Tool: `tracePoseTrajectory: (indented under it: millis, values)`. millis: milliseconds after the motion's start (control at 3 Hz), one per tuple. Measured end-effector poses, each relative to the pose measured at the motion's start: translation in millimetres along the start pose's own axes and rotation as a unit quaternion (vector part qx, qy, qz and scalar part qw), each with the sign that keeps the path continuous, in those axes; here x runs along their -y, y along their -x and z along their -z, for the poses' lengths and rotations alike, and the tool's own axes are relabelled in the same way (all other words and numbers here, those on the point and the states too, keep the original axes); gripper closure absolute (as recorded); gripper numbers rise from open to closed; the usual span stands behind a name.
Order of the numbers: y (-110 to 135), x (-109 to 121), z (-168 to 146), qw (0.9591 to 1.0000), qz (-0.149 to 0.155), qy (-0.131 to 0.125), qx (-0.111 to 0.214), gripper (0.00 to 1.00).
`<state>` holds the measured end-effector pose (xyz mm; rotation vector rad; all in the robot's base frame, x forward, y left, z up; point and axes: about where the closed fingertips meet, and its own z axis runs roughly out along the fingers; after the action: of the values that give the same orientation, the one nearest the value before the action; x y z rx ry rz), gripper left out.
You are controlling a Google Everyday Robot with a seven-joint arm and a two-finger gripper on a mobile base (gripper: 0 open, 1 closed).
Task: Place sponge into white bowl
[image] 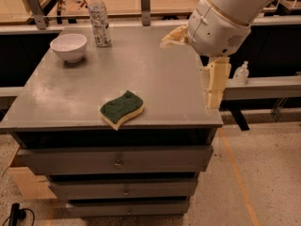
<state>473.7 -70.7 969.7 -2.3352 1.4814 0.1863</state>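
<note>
Grey cabinet surface: sponge lay near the front edge, long axis roughly left-right. Your tool hung over the right edge, fingers spread, empty. Sponge sat forward-left of it; white bowl at the back-left corner.
</note>
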Motion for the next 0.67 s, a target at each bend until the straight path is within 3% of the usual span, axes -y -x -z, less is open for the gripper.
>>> tracePoseTrajectory:
  millis: [333,667]
  values:
    - [10.5,31.5,-31.0,0.9986,0.035,0.009,0.038,0.00]
    - [32.3,67.4,-77.1,0.9922,0.082,0.041,0.084,0.00]
